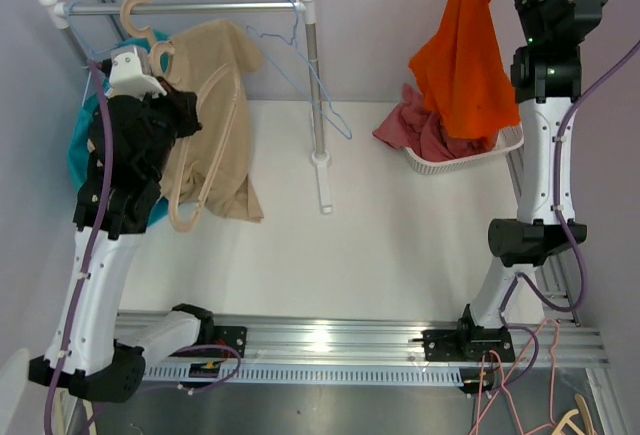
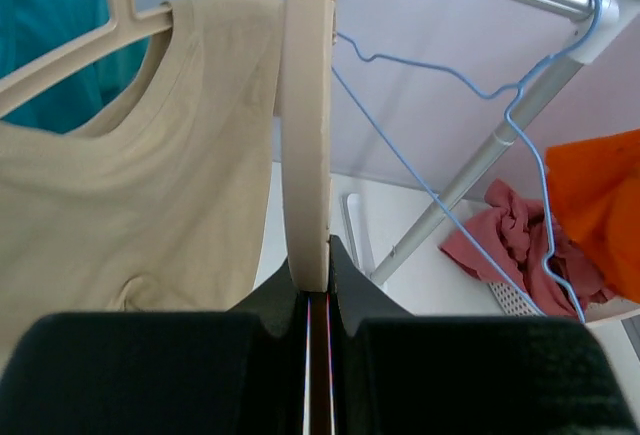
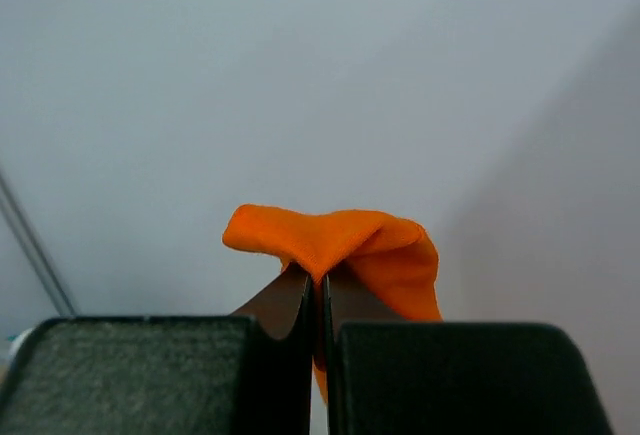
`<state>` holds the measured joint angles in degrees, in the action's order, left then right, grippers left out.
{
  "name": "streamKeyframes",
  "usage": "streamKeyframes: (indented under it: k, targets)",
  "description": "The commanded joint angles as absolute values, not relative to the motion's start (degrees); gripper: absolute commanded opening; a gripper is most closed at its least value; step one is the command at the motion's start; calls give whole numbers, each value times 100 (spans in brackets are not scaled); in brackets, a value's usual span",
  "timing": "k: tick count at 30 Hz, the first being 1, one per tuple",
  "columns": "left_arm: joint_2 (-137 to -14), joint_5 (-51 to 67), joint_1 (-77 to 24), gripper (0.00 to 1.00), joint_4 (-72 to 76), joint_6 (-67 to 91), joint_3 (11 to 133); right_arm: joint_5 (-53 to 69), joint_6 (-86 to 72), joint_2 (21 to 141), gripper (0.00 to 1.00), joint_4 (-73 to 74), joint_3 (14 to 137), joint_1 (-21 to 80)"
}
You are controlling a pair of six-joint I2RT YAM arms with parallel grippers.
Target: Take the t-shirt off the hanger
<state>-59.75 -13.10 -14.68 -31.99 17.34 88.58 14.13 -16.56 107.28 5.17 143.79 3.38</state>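
Above the basket point(image 1: 455, 164), right gripper point(image 3: 320, 280) pinched on orange t-shirt point(image 1: 465, 65); left gripper point(image 2: 317, 255) clamped on beige hanger point(image 2: 308, 105).

A robotics lab test cell: a white table point(image 1: 400, 245) boxed in by plain grey walls point(image 1: 390, 25); an aluminium rail point(image 1: 330, 338) along its near edge carries the left arm point(image 1: 95, 275) and right arm point(image 1: 540, 155); loose cables point(image 1: 515, 380) trail at the near right corner; a small clothes rack point(image 1: 190, 6) stands at the far left corner.
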Motion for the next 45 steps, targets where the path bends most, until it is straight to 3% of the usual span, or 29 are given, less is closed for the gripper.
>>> streamKeyframes:
  k: [1,6,13,17,18,19,20,21,22,23,35,40,45]
  targets:
    - [-6318,-898,-1301,1,-2470,1442,9210,1741,-2267,10653,0,70,14241,-165]
    - [-7205,-273,-1090,1,-2548,1537,9824,1188,-2242,9941,0,-151,12317,-474]
    - [-8058,62,-1090,1,-2276,1486,10264,714,-2206,10607,0,2467,12357,-650]
    - [-8384,97,-1090,1,-2233,1292,10564,168,-2093,11731,0,4066,13311,-703]
    - [-8367,44,-1090,1,-2137,1266,10547,-198,-2031,12142,18,4652,13542,-712]
    - [-8350,35,-1090,1,-2057,1257,10538,-202,-2030,12320,18,4919,13788,-712]
    - [-8306,26,-1090,0,-2004,1222,10538,-324,-1995,12461,53,5235,14173,-729]
    - [-8288,-122,-1090,1,-1908,1213,10538,-403,-1960,12515,63,5264,14220,-729]
    - [-8253,-184,-1090,1,-1872,1204,10529,-517,-1934,12420,88,5221,14142,-729]
    - [-8236,-185,-1090,1,-1846,1187,10608,-788,-1951,12315,99,5012,13985,-738]
    - [-9280,167,-1107,1,-2389,1151,12136,-212,-1828,10908,99,4386,13017,-826]
    - [-10570,387,-1116,1,-3523,1178,13938,-62,-1837,10110,99,4088,12316,-774]
    - [-10696,264,-1195,1,-3454,1213,13685,-62,-1846,9598,100,3648,11690,-773]
